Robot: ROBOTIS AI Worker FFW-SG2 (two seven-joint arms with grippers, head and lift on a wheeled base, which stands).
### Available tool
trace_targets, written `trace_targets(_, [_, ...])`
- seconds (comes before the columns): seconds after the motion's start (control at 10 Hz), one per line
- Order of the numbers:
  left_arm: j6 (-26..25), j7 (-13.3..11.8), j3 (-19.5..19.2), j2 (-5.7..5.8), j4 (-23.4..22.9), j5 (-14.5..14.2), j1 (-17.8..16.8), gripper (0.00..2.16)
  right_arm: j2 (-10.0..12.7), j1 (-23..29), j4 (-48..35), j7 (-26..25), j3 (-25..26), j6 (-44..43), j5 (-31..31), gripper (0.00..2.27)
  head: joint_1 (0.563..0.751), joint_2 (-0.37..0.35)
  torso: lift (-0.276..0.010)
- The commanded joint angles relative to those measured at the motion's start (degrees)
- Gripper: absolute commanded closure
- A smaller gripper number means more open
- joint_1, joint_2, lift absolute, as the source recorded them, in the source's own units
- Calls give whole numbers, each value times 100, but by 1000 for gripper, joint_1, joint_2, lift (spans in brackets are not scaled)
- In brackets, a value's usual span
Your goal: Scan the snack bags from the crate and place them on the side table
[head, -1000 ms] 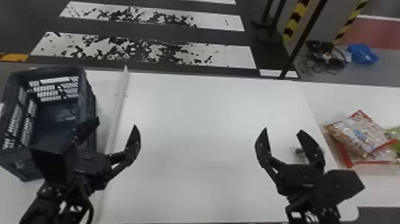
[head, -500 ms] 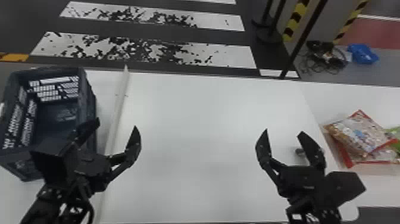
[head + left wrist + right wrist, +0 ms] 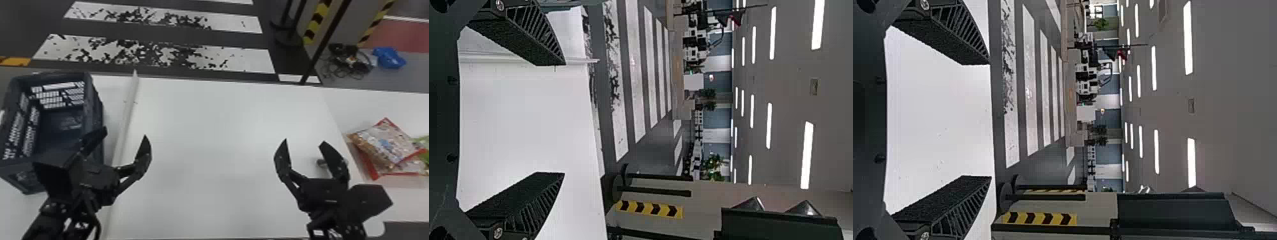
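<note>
Both my grippers are open wide, and I have hold of nothing with either one. My left gripper (image 3: 125, 133) is by the crate (image 3: 95, 108), its two black fingers spread well apart with bare space between the tips; in the head view its outer finger overlaps the crate's near right part, and I cannot tell from that whether they touch. The other finger shows against the white table (image 3: 207, 127), past the raised white strip (image 3: 127, 105) that runs along the table beside the crate. My left wrist view has the same wide gap, with white tabletop and the striped floor behind it. My right gripper (image 3: 304, 141) is over the right part of the table, its fingers just as plainly parted, and the right wrist view has nothing between the pads. A small grey object (image 3: 321, 163) shows partly behind its outer finger; what it is, I can't make out. The snack bags are on the white side table (image 3: 351, 105) at my right, well apart from the crate: a clear-fronted bag with red edging (image 3: 383, 143) lies on top of another red-edged bag (image 3: 372, 169), and a green bag (image 3: 424, 147) shows beside them at the view's edge.
</note>
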State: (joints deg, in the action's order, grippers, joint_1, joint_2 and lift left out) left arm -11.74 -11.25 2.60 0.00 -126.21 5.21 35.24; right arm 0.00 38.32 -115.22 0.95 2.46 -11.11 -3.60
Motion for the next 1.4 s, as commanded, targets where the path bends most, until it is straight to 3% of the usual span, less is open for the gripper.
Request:
trace_targets(0.0, [0, 0, 13, -15, 9, -3, 0, 83, 5, 9, 0, 2, 0, 0, -18, 56, 695, -120, -94])
trace_targets(1.3, [70, -35, 57, -15, -44, -3, 106, 83, 5, 88, -70, -7, -35, 17, -36, 60, 695, -127, -94])
